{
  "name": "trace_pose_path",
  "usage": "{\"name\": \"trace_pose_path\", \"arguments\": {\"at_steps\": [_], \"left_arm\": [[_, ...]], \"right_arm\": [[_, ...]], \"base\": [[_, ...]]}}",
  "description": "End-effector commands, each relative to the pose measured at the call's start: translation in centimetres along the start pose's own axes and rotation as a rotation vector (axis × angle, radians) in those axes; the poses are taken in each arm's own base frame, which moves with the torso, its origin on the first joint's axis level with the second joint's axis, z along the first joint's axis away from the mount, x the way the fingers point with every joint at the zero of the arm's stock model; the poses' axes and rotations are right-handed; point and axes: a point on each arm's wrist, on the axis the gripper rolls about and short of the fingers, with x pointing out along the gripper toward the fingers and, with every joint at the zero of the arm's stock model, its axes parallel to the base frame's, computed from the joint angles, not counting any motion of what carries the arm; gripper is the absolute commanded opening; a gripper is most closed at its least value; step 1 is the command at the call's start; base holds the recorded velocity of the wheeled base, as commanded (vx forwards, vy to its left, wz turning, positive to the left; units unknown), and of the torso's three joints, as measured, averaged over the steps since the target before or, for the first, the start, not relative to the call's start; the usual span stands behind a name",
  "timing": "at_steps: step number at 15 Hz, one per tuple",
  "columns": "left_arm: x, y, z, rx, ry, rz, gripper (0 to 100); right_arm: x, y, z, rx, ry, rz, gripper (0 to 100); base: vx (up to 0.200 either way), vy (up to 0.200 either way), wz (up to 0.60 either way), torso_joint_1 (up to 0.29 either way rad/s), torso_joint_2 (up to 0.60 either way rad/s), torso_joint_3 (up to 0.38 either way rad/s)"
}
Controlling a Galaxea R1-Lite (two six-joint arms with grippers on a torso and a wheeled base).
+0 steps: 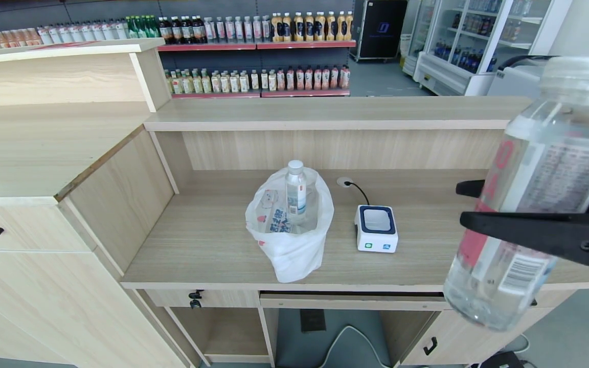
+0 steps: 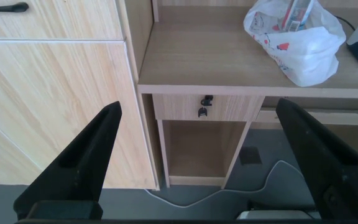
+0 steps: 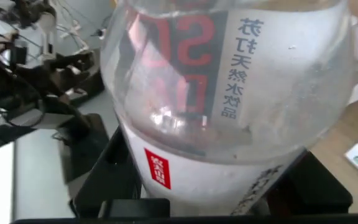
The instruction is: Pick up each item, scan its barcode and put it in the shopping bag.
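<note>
My right gripper is shut on a clear water bottle with a red and white label, held up high at the right, close to the head camera. In the right wrist view that bottle sits between the black fingers. A white plastic shopping bag stands mid-counter with another clear bottle upright inside it. The white barcode scanner lies just right of the bag. My left gripper is open and holds nothing, low in front of the counter, left of the bag.
The wooden counter has a raised back ledge and a tall cabinet on its left. A drawer with a key sits under the front edge. Shelves of drinks line the far wall.
</note>
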Motion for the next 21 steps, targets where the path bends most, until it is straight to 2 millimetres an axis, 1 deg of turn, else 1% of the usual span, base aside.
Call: {"name": "trace_pose_path", "arguments": {"at_steps": [1, 2, 3, 4, 5, 6, 8, 9, 10, 11, 13, 14, 15, 16, 17, 19, 21], "left_arm": [[0.0, 0.0, 0.0, 0.000, -0.001, 0.000, 100], [0.0, 0.0, 0.0, 0.000, -0.001, 0.000, 100], [0.0, 0.0, 0.0, 0.000, -0.001, 0.000, 100], [0.0, 0.0, 0.0, 0.000, -0.001, 0.000, 100], [0.0, 0.0, 0.0, 0.000, -0.001, 0.000, 100], [0.0, 0.0, 0.0, 0.000, -0.001, 0.000, 100], [0.0, 0.0, 0.0, 0.000, -0.001, 0.000, 100], [0.0, 0.0, 0.0, 0.000, -0.001, 0.000, 100], [0.0, 0.0, 0.0, 0.000, -0.001, 0.000, 100], [0.0, 0.0, 0.0, 0.000, -0.001, 0.000, 100], [0.0, 0.0, 0.0, 0.000, -0.001, 0.000, 100], [0.0, 0.0, 0.0, 0.000, -0.001, 0.000, 100], [0.0, 0.0, 0.0, 0.000, -0.001, 0.000, 100], [0.0, 0.0, 0.0, 0.000, -0.001, 0.000, 100], [0.0, 0.0, 0.0, 0.000, -0.001, 0.000, 100], [0.0, 0.0, 0.0, 0.000, -0.001, 0.000, 100], [0.0, 0.0, 0.0, 0.000, -0.001, 0.000, 100]], "right_arm": [[0.7, -7.3, -2.1, -0.307, 0.103, -0.284, 0], [0.7, -10.4, -2.8, -0.451, 0.117, -0.376, 0], [1.0, -12.6, -3.5, -0.535, 0.107, -0.434, 0], [1.7, -15.7, -4.7, -0.633, 0.066, -0.509, 0], [2.4, -18.0, -5.8, -0.714, 0.020, -0.563, 0], [3.1, -19.6, -6.9, -0.767, -0.010, -0.592, 0], [4.2, -21.9, -9.0, -0.855, -0.043, -0.632, 0], [4.3, -22.2, -9.4, -0.871, -0.055, -0.640, 0], [4.8, -23.2, -10.8, -0.905, -0.067, -0.641, 0], [5.3, -23.9, -11.5, -0.916, -0.074, -0.622, 0], [6.1, -24.7, -12.5, -0.936, -0.101, -0.562, 0], [6.9, -25.3, -13.5, -0.960, -0.132, -0.506, 0], [7.7, -25.9, -14.0, -0.991, -0.170, -0.470, 0], [8.6, -26.3, -14.4, -1.019, -0.207, -0.420, 0], [8.9, -26.5, -14.7, -1.029, -0.218, -0.398, 0], [9.5, -26.9, -16.0, -1.024, -0.223, -0.320, 0], [10.1, -27.3, -16.9, -1.020, -0.224, -0.301, 0]], "base": [[0.000, 0.000, 0.00, 0.000, 0.00, 0.000], [0.000, 0.000, 0.00, 0.000, 0.00, 0.000], [0.000, 0.000, 0.00, 0.000, 0.00, 0.000], [0.000, 0.000, 0.00, 0.000, 0.00, 0.000], [0.000, 0.000, 0.00, 0.000, 0.00, 0.000], [0.000, 0.000, 0.00, 0.000, 0.00, 0.000], [0.000, 0.000, 0.00, 0.000, 0.00, 0.000], [0.000, 0.000, 0.00, 0.000, 0.00, 0.000], [0.000, 0.000, 0.00, 0.000, 0.00, 0.000], [0.000, 0.000, 0.00, 0.000, 0.00, 0.000], [0.000, 0.000, 0.00, 0.000, 0.00, 0.000], [0.000, 0.000, 0.00, 0.000, 0.00, 0.000], [0.000, 0.000, 0.00, 0.000, 0.00, 0.000], [0.000, 0.000, 0.00, 0.000, 0.00, 0.000], [0.000, 0.000, 0.00, 0.000, 0.00, 0.000], [0.000, 0.000, 0.00, 0.000, 0.00, 0.000], [0.000, 0.000, 0.00, 0.000, 0.00, 0.000]]}}
